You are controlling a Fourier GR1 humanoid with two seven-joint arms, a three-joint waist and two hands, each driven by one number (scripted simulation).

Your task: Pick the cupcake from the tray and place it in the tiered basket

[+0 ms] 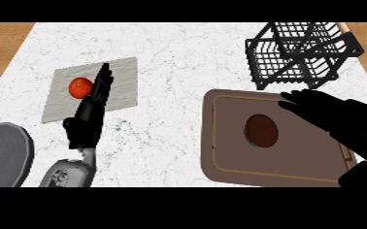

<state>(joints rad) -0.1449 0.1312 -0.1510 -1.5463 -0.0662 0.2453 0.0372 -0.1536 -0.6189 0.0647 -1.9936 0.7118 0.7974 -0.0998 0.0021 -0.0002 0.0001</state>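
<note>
A cupcake point(261, 130), seen from above as a dark brown round with a paler rim, sits upright near the middle of a brown tray point(222, 140) with rounded corners and a thin inlaid line along its edge. Just beyond the tray's far right corner stands the black wire tiered basket point(297, 58), its open grid sides upright, well apart from the cupcake and holding nothing that can be made out.
</note>
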